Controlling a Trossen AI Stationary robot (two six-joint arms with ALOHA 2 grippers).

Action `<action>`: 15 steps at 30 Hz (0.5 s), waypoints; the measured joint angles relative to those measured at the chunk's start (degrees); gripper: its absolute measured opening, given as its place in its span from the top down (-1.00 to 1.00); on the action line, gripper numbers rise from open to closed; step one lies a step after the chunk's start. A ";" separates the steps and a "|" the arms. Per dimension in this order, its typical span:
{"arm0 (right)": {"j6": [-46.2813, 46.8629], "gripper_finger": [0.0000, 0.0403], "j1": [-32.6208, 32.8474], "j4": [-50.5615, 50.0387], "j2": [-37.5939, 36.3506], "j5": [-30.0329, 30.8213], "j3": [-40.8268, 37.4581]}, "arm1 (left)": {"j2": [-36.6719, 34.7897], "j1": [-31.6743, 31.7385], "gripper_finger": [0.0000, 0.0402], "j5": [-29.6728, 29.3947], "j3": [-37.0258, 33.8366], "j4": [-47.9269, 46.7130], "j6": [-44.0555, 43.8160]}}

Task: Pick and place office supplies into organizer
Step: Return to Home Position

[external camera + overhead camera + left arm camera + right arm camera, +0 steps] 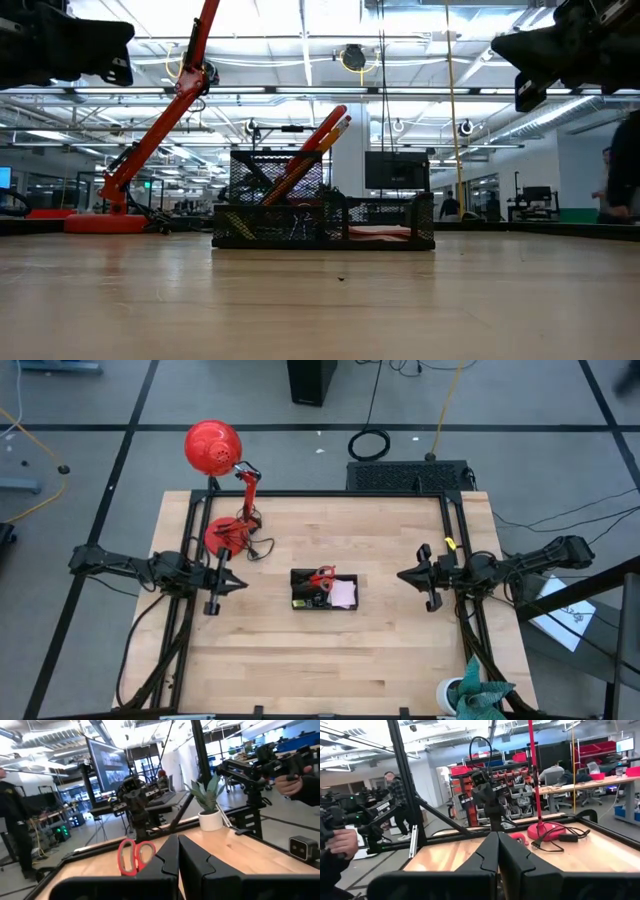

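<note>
Closest to the lens in each wrist view are that arm's own fingers. The left gripper [177, 847] and the right gripper [497, 844] both have their pads pressed together with nothing between them, which suits arms that have no more to carry. The organizer [294, 590] sits near the middle of the table [320, 300], well apart from either gripper. The scissors [135, 857] and pencils [300, 165] lean out of its tall mesh cup. That is likely because they are too long to lie in a low bay and stand with their ends up for easy reach. The pad [343, 593] lies flat in the shallow compartment on the right arm's side, where a flat thing stays put. I cannot make out the smaller pieces. No loose supplies show on the wood around the organizer, so the filling looks finished. Farther out, the lamp [225, 538] stands by the far left corner and plays no part in the job. The grippers hang above the table's left and right edges, pointing inward at each other. I read this as a resting pose that keeps both arms off the organizer.
</note>
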 joint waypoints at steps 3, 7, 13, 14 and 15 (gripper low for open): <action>0.73 0.99 0.00 0.06 0.41 -0.17 0.00 | 0.00 0.00 0.96 1.22 0.00 -0.60 -0.09; 1.51 0.97 0.00 0.07 0.72 -0.17 -0.04 | 0.00 0.00 0.99 1.80 0.02 -1.64 -0.12; 1.26 0.98 0.00 0.41 0.74 -0.17 -0.04 | 0.00 0.00 0.99 1.38 0.02 -2.34 -1.48; 1.08 0.99 0.00 0.55 0.73 -0.17 -0.04 | 0.00 0.00 0.98 0.93 0.02 -2.34 -1.85; 1.05 0.99 0.00 0.55 0.72 -0.17 -0.04 | 0.00 0.00 0.97 0.34 0.04 -2.59 -2.44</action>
